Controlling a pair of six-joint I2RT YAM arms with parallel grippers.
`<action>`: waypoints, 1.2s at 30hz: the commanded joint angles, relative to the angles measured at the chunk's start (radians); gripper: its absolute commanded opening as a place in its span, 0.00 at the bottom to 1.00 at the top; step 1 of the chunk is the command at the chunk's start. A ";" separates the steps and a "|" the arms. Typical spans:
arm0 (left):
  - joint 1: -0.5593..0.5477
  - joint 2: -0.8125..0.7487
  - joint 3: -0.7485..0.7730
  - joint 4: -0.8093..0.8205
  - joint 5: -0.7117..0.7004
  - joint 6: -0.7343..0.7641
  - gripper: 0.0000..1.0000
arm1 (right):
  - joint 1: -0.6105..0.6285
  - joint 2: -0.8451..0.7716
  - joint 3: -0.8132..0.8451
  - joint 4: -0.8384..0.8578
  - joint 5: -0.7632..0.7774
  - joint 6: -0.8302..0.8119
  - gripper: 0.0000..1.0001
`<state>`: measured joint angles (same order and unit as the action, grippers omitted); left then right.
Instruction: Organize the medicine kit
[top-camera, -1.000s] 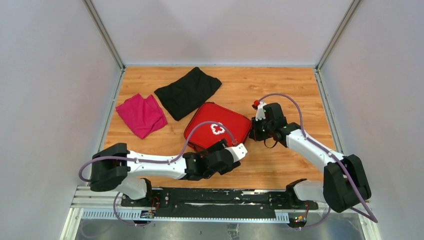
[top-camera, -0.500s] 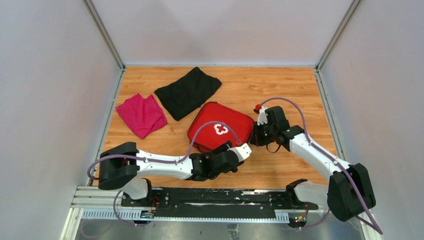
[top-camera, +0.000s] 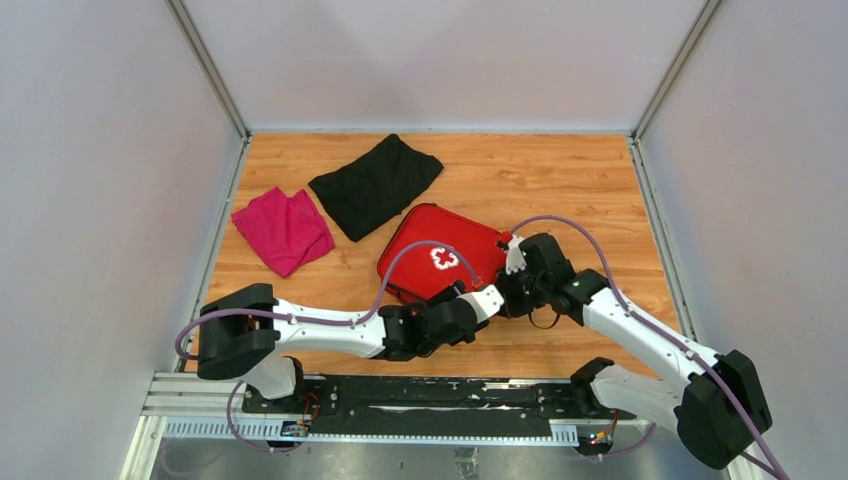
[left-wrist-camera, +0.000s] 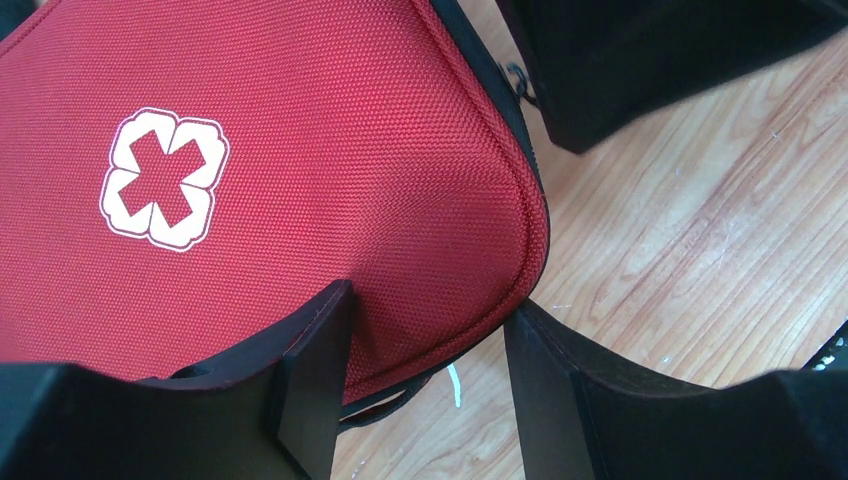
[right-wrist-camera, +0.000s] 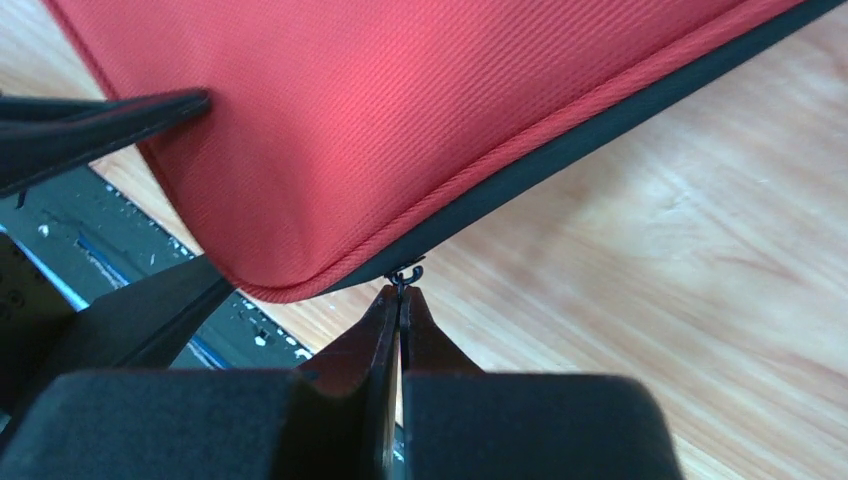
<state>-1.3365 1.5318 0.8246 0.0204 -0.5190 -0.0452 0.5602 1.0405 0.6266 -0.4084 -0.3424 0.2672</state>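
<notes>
The red medicine kit (top-camera: 430, 235), white cross on its lid, lies closed in the middle of the wooden table. Its near right corner (left-wrist-camera: 470, 250) sits between the fingers of my left gripper (left-wrist-camera: 428, 300), which press it from both sides, one finger (left-wrist-camera: 310, 360) over the lid. My right gripper (right-wrist-camera: 402, 292) is shut on the small black zipper pull (right-wrist-camera: 405, 274) at the kit's dark zip edge, close to that same corner. From above, the left gripper (top-camera: 487, 297) and right gripper (top-camera: 508, 285) meet at the kit's near right corner.
A black cloth (top-camera: 376, 183) lies behind the kit and a magenta cloth (top-camera: 283, 228) to its left. Grey walls enclose the table on three sides. The black base rail (top-camera: 430, 395) runs along the near edge.
My right gripper has slid along the kit's right edge toward the near corner. The left gripper has narrowed onto that corner. The kit has shifted slightly to the right.
</notes>
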 joint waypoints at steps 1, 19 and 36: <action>0.030 0.050 -0.038 -0.043 0.043 -0.101 0.56 | 0.082 -0.042 -0.051 -0.056 -0.075 0.104 0.00; 0.033 0.062 -0.016 -0.046 0.046 -0.093 0.57 | 0.262 -0.077 -0.200 0.306 -0.169 0.380 0.00; 0.091 -0.255 -0.030 -0.120 0.107 -0.041 0.83 | 0.242 -0.324 -0.223 0.092 0.493 0.310 0.00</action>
<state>-1.2976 1.3720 0.8085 -0.0551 -0.4603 -0.0917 0.8028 0.7738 0.4316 -0.2714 -0.0856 0.5880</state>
